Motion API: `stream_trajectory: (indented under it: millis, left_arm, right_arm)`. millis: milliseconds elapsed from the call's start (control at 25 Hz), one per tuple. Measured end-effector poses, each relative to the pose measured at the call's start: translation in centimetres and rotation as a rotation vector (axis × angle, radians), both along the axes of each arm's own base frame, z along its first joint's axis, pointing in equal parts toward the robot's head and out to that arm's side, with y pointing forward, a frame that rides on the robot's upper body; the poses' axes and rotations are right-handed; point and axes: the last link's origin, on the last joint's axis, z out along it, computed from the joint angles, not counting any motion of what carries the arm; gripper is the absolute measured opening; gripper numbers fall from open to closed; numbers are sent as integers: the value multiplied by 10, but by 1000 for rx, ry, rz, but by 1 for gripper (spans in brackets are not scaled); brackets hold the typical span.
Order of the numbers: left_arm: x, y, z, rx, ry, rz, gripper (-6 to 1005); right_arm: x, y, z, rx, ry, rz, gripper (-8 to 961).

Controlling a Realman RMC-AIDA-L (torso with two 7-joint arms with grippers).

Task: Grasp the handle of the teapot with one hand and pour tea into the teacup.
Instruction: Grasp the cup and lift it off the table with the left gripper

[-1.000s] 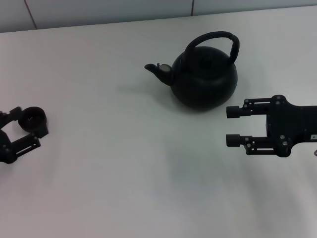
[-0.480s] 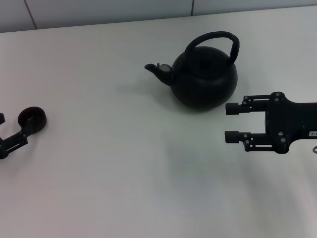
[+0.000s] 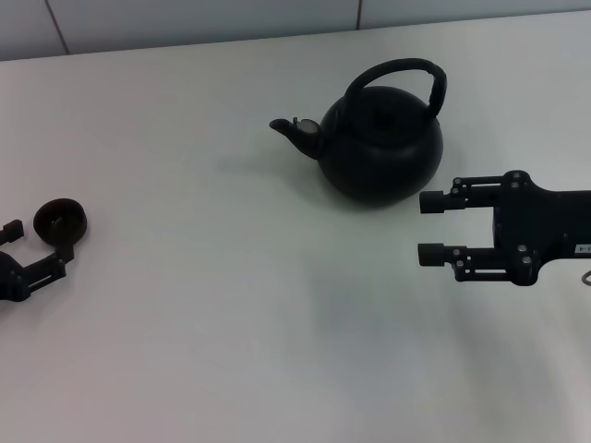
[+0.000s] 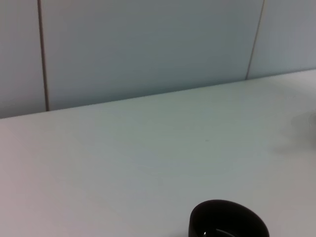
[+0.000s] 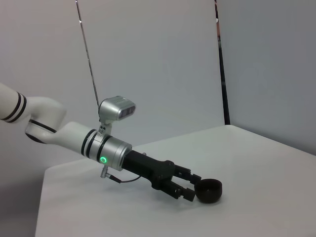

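I am at the approach: my right gripper (image 3: 428, 228) hovers released just right of the teapot (image 3: 379, 140), far centre. Next it must rise and clench the handle (image 3: 399, 71). My left gripper (image 3: 35, 249), released, sits beside the teacup (image 3: 61, 221) at far left.

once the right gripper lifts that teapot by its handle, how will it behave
The teapot looks rigid and probably heavy for its size. Hung from the arched handle, it may swing, nose-down toward the spout. The right gripper, open beside it, may find the matte handle grippy rather than slippery.
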Motion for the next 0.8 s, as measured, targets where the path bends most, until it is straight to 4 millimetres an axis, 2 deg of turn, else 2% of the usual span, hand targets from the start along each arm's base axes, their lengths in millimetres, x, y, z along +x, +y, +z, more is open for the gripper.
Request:
stream_trajectory:
  millis: [800]
  left_arm:
    - [7,13,-5,0,5,-6,860]
  right_arm:
    - [1,-1,0,-1,3,-11,621]
